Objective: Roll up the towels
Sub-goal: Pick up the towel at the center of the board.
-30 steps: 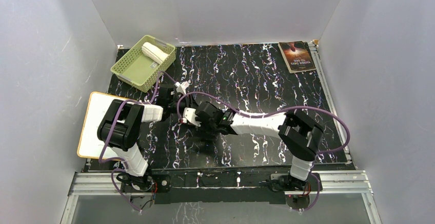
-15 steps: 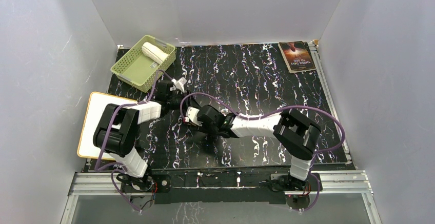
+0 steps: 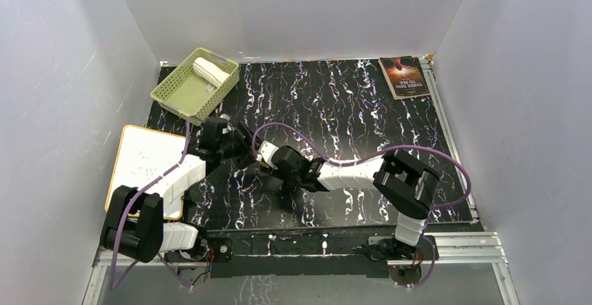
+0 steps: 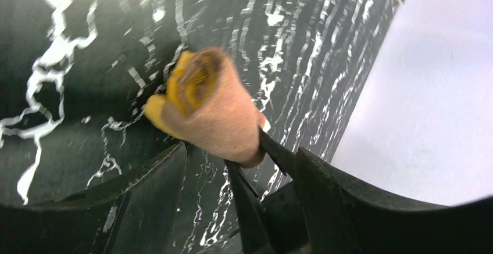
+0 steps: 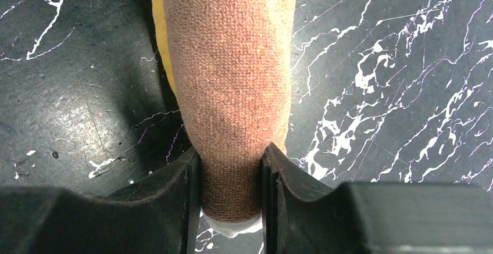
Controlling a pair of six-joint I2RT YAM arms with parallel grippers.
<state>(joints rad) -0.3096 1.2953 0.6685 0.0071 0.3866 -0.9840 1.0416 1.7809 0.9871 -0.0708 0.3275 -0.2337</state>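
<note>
A rolled mustard-yellow towel with a tan-brown outside (image 5: pixel 232 79) lies on the black marbled table (image 5: pixel 395 62). My right gripper (image 5: pixel 231 178) is shut on one end of it, both fingers pressed into the cloth. In the left wrist view the same roll (image 4: pixel 212 114) shows its yellow spiral end, with the right gripper's thin fingers (image 4: pixel 247 199) clamping it. My left gripper (image 4: pixel 241 152) stands open around that spot, its jaws wide and off the cloth. From above, the left gripper (image 3: pixel 239 144) and right gripper (image 3: pixel 260 158) meet and hide the roll. A cream-white rolled towel (image 3: pixel 209 71) lies in the basket.
A green basket (image 3: pixel 183 94) stands at the back left of the table. A dark-covered book (image 3: pixel 403 76) lies at the back right. A white board with a tan edge (image 3: pixel 139 172) lies beside the left arm. Grey walls enclose three sides.
My right gripper has shut on the mustard roll. My left gripper has opened and let go of it, and the left arm's elbow has swung down toward the near left.
</note>
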